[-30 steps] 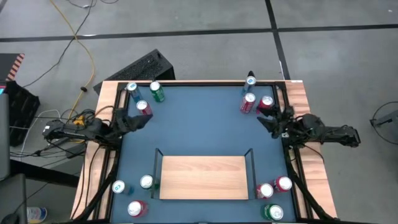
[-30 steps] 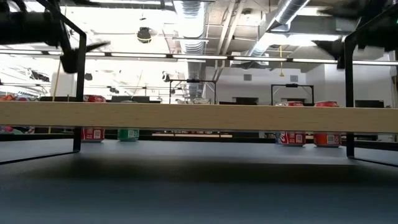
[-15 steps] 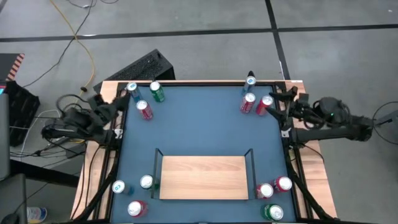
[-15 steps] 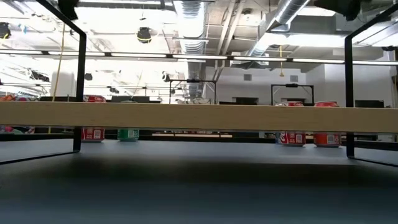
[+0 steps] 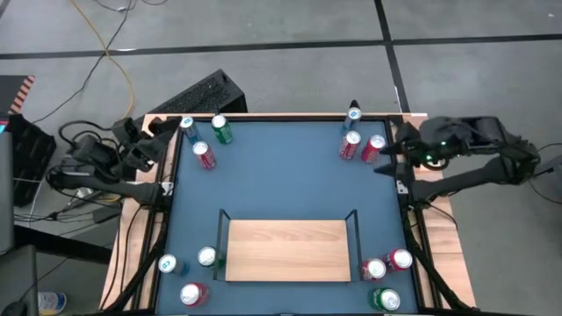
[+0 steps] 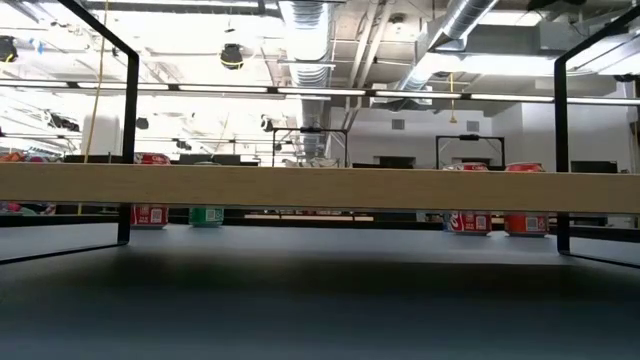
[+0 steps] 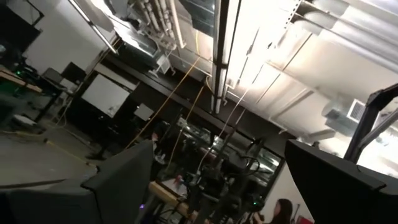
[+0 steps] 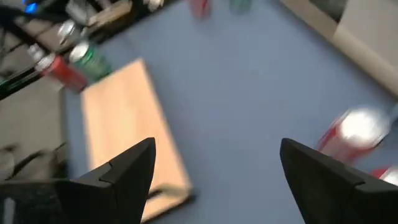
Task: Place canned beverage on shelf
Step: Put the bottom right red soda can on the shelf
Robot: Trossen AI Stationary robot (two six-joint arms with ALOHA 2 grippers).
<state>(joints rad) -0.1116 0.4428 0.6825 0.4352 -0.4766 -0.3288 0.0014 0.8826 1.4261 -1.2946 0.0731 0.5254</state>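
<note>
The shelf (image 5: 288, 250), a light-wood board with black end rails, stands at the table's near middle, with no can on it; its front edge crosses the low view (image 6: 320, 187). Cans stand upright in four groups at the table's corners. My left gripper (image 5: 162, 133) is open and empty over the far left edge, beside a blue can (image 5: 186, 125), and points up at the ceiling (image 7: 217, 186). My right gripper (image 5: 385, 161) is open and empty, raised beside two red cans (image 5: 375, 147) at the far right. Its wrist view (image 8: 217, 180) looks down on the shelf (image 8: 124, 124).
At the far left stand a green can (image 5: 221, 129) and a red can (image 5: 204, 154); at the far right, a blue can (image 5: 353, 114) and two red ones (image 5: 350, 145). More cans stand at the near left (image 5: 193, 294) and near right (image 5: 385, 299), flanking the shelf. The blue tabletop (image 5: 281, 175) lies bare in the middle.
My left gripper has drawn back from the red can toward the table's far left corner and tipped upward. My right arm has pulled back toward the table's right edge and risen. Both arms have left the top of the low view. No can has moved.
</note>
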